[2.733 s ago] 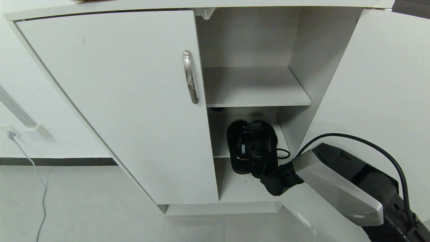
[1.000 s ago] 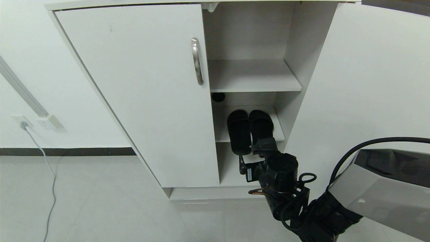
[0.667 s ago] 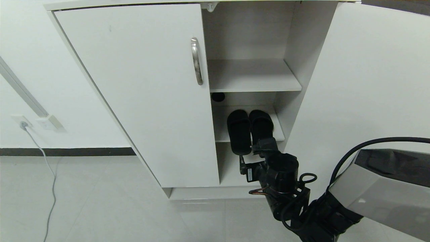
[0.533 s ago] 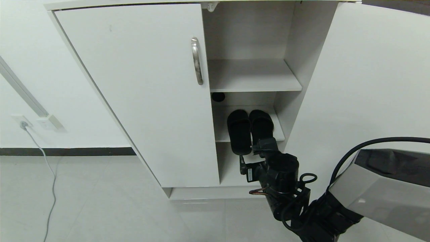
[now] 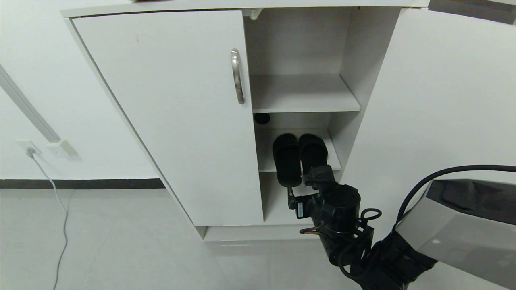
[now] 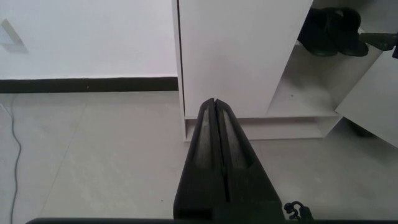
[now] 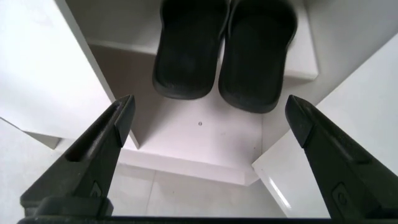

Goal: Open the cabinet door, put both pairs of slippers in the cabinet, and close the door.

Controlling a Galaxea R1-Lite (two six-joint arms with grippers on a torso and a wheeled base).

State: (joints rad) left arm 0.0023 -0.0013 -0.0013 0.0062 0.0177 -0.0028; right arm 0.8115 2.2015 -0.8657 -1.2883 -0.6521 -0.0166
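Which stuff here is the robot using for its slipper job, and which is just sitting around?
For the job: black slippers on a shelf in the cabinet; open right door; right gripper, open in front of them.
Just lying about: wall socket; grey cable; closed left door's handle.

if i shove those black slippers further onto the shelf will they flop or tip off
The black slippers look like thick moulded foam or rubber, so probably light and slightly bendy, not floppy. Their near ends overhang the middle shelf, so pressing down there might tip them off. Flat soles suggest they would slide, not roll, if pushed inward.
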